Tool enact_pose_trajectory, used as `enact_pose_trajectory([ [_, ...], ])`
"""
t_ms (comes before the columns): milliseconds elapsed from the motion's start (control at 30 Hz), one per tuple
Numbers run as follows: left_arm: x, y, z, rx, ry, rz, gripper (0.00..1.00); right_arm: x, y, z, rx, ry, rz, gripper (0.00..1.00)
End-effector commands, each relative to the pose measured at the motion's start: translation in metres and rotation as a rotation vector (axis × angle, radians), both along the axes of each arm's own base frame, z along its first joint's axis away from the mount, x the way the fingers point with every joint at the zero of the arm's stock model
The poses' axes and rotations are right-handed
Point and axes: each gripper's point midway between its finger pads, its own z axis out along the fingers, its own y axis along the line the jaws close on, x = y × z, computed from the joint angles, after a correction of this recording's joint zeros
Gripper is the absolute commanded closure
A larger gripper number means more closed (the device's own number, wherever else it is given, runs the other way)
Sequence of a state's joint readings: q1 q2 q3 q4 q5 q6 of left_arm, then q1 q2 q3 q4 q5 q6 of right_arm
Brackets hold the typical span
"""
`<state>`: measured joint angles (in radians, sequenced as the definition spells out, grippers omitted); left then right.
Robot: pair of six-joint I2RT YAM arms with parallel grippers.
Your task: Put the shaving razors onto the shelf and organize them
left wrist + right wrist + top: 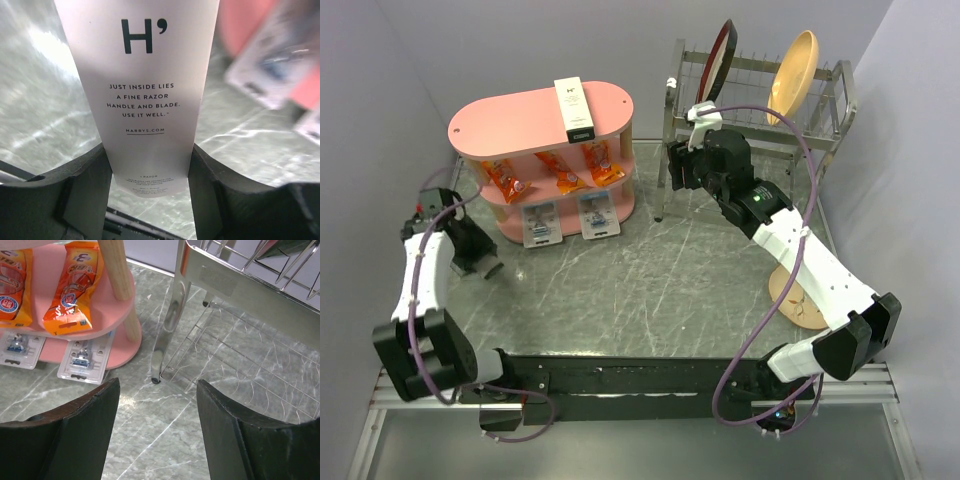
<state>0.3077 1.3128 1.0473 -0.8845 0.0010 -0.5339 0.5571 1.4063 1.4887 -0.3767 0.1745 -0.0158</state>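
The razor packs (pixel 540 222) lie side by side on the bottom board of the pink shelf (pixel 480 118), the second one (pixel 598 213) to the right of the first. Their front ends stick out past the board's edge toward the table (pixel 650 290). Orange snack packets (pixel 565 172) sit on the middle board above them, and a tall box (pixel 573 108) lies on the top board.

The left gripper (pixel 147 155) is low over the table, left of the shelf. Its fingers (pixel 85 200) are pressed against both sides of a white carton (pixel 145 75) printed with an H.

The right gripper (pixel 157 430) is spread wide with nothing in it, between the shelf and the metal dish rack (pixel 760 110).
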Motion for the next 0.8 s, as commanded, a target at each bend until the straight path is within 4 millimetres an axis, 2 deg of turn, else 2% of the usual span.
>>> enact_pose_trajectory([
  [0,0.011,0.012,0.068,0.077,-0.178,-0.044,0.47,0.007,0.001,0.025,0.036,-0.058,-0.005,0.3],
  [167,0.002,0.032,0.126,0.15,-0.309,0.022,0.47,0.004,-0.004,0.024,0.02,-0.073,-0.012,0.3],
  [233,0.002,0.032,0.146,0.17,-0.366,0.004,0.48,0.003,-0.007,0.024,0.012,-0.079,-0.015,0.3],
  [267,0.004,0.032,0.164,0.192,-0.414,-0.016,0.49,0.002,-0.008,0.021,0.003,-0.076,-0.015,0.3],
  [333,0.007,0.025,0.187,0.196,-0.493,-0.049,0.51,0.0,-0.01,0.022,-0.007,-0.084,-0.015,0.3],
  [367,0.012,0.022,0.212,0.218,-0.571,-0.08,0.55,-0.001,-0.011,0.019,-0.012,-0.081,-0.014,0.3],
  [500,0.024,-0.001,0.28,0.228,-0.821,-0.201,0.59,-0.008,-0.015,0.016,-0.009,-0.076,-0.017,0.3],
  [567,0.03,-0.014,0.307,0.222,-0.903,-0.272,0.59,-0.01,-0.015,0.01,-0.007,-0.064,-0.014,0.3],
  [600,0.035,-0.022,0.316,0.212,-0.933,-0.319,0.59,-0.012,-0.015,0.01,-0.002,-0.062,-0.013,0.3],
  [633,0.045,-0.032,0.315,0.164,-0.935,-0.387,0.59,-0.013,-0.015,0.009,0.001,-0.059,-0.011,0.3],
  [667,0.047,-0.039,0.326,0.158,-0.96,-0.424,0.58,-0.014,-0.016,0.005,-0.002,-0.052,-0.011,0.3],
  [700,0.057,-0.046,0.325,0.134,-0.965,-0.465,0.57,-0.015,-0.016,0.006,0.003,-0.056,-0.008,0.3],
  [767,0.061,-0.061,0.335,0.111,-0.999,-0.539,0.57,-0.016,-0.016,0.002,0.0,-0.05,-0.007,0.3],
])
